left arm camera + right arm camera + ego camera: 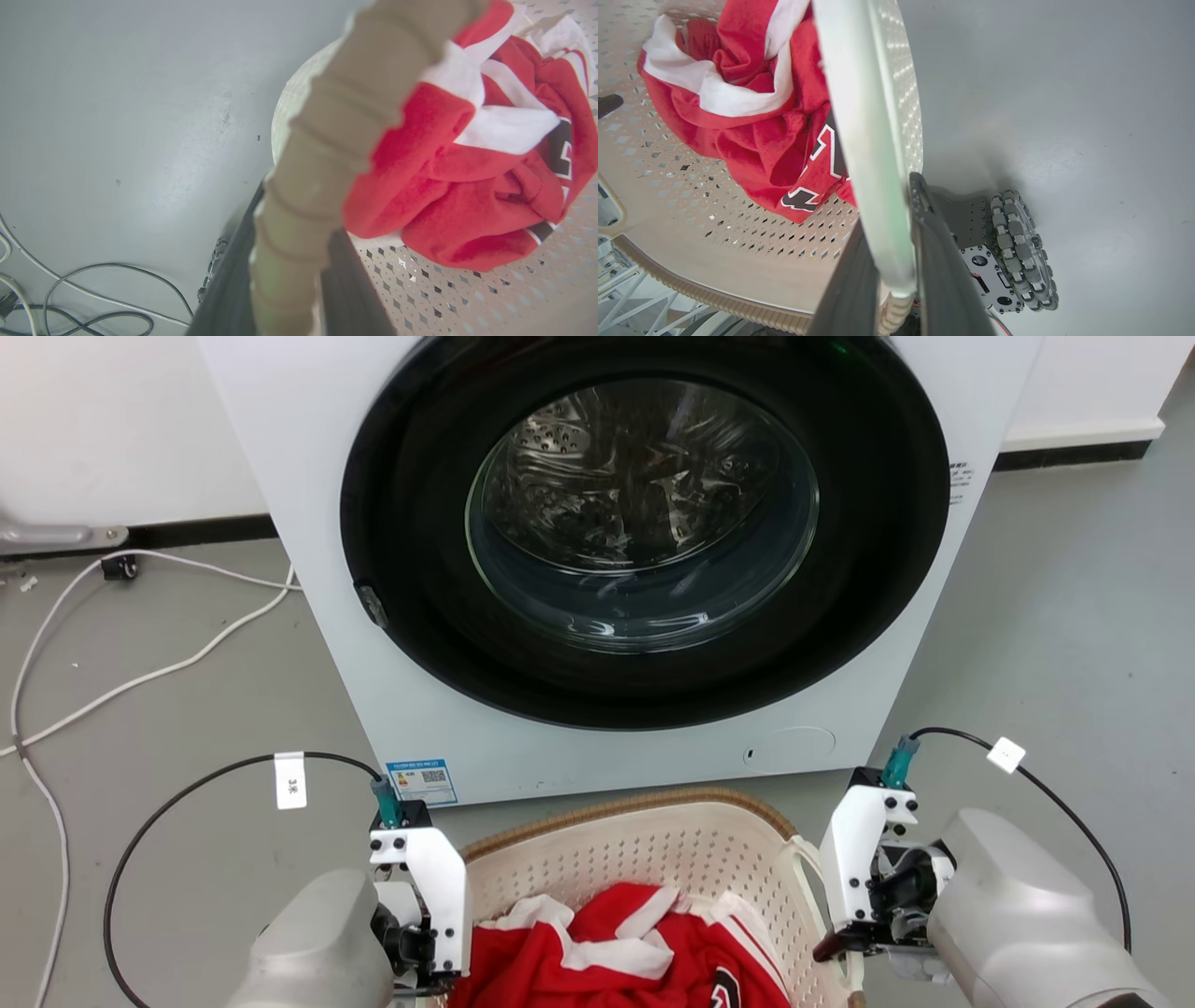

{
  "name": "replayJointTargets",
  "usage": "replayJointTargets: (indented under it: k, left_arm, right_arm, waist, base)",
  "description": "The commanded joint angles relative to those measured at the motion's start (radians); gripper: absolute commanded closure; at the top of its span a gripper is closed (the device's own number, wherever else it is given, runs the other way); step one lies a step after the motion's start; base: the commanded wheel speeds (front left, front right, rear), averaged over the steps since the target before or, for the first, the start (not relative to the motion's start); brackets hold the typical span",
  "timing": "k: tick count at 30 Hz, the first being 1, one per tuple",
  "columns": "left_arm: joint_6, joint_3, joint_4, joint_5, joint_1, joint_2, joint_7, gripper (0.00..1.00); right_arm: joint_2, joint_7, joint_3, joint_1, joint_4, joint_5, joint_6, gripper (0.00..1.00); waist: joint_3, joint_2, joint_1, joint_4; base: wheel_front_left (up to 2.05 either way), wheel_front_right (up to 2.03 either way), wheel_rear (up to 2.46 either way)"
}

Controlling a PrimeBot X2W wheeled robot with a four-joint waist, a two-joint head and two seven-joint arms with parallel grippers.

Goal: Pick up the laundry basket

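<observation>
the laundry basket [644, 859] is low in front of the washer [401, 728], just below its round glass door and between the robot's two arms; a red and white garment [607, 961] lies crumpled inside it; the left gripper [289, 261] is at the basket's left edge, its two dark fingers closed narrowly on the brown ribbed rim [327, 140], one finger outside the wall and one inside; the right gripper [889, 270] is at the right edge, its fingers pinched on the white loop handle [864, 140], which runs up between them; near the outer finger a small roller wheel [1022, 252] stands on the grey floor [1087, 116]; white and black cables [140, 672] trail over the floor on the robot's left; i cannot tell whether the basket rests on the floor or hangs clear of it
</observation>
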Motion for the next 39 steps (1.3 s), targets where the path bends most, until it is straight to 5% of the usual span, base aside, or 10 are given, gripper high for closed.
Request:
replayJointTargets:
  k: [1,19,39]
  left_arm:
    - [-0.020,-0.007,-0.015,-0.014,0.019,-0.021,0.013,1.00]
    - [-0.020,-0.051,-0.029,-0.072,0.040,-0.037,0.034,1.00]
    - [-0.021,-0.092,-0.022,-0.117,0.019,-0.043,0.042,1.00]
  right_arm:
    - [0.019,0.002,-0.015,0.007,-0.010,0.000,0.000,1.00]
    - [0.024,0.030,-0.092,0.038,-0.010,-0.051,0.001,1.00]
    - [0.027,0.016,-0.049,0.028,-0.010,0.001,0.002,1.00]
  waist:
    - [-0.008,-0.0001,0.0001,0.001]
    - [-0.023,-0.0001,0.0001,0.002]
    - [-0.013,-0.0001,0.0001,0.007]
  base:
    - [0.00,0.00,0.00]
    - [0.00,0.00,0.00]
    - [0.00,0.00,0.00]
